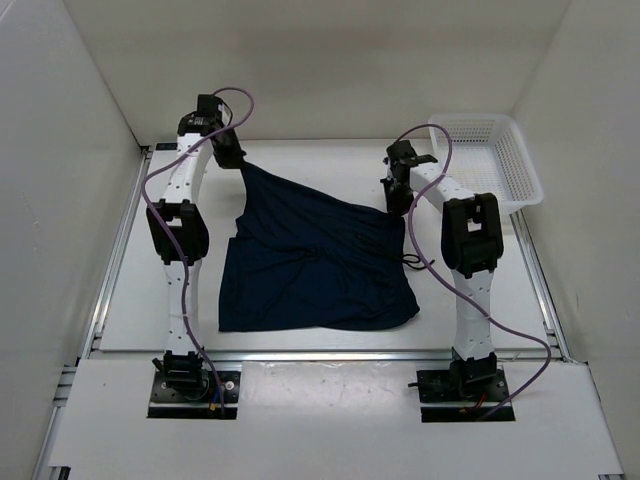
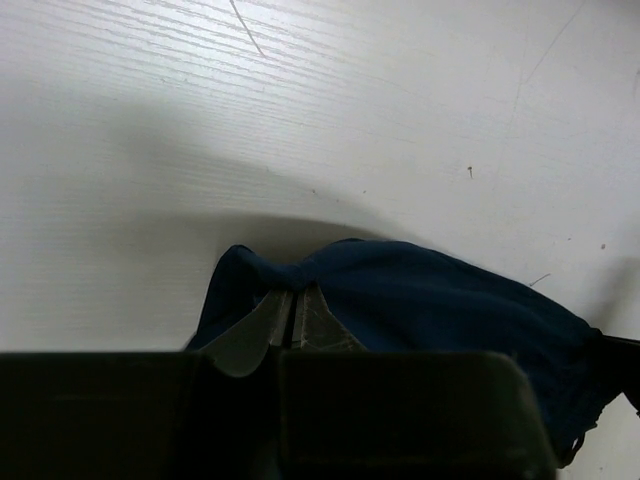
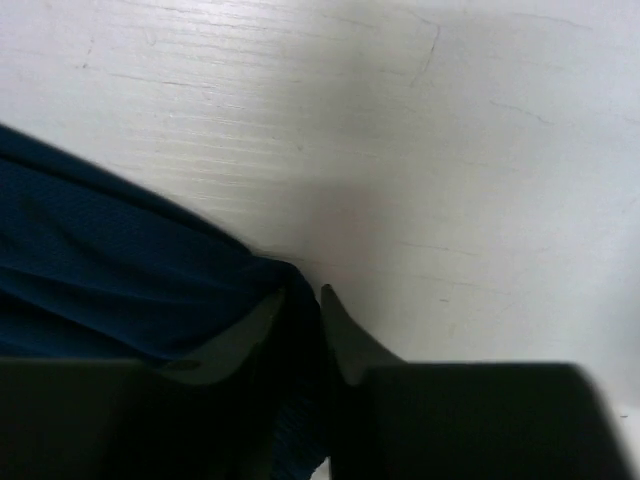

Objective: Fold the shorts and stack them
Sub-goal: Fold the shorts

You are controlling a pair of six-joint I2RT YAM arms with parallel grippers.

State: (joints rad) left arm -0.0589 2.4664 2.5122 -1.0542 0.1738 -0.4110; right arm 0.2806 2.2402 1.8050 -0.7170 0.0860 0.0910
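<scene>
Left gripper (image 2: 293,295), right gripper (image 3: 303,292) on shorts (image 1: 310,262)

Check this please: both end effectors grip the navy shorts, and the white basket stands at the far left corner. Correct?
No: the white basket stands at the far right corner, as the top external view shows. The left end effector and right end effector do both grip the navy shorts.
</scene>
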